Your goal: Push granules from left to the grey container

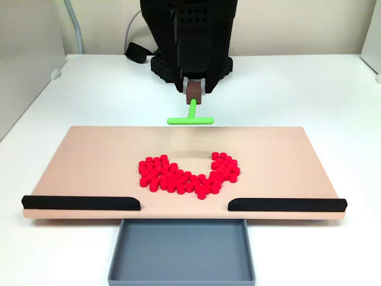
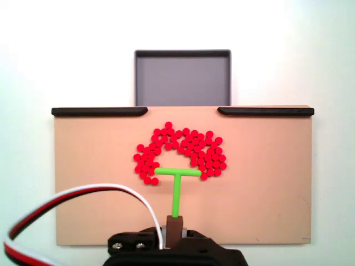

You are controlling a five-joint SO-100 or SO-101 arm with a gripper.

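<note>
Our tool (image 2: 174,228), clenched on the green pusher (image 2: 177,180), sits behind the granules (image 2: 183,151) on the board (image 2: 83,183); the tray (image 2: 183,75) lies straight beyond them, through the gap.

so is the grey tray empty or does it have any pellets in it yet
Empty. In both fixed views the grey tray shows bare floor, and all the red pellets lie on the tan board.
</note>
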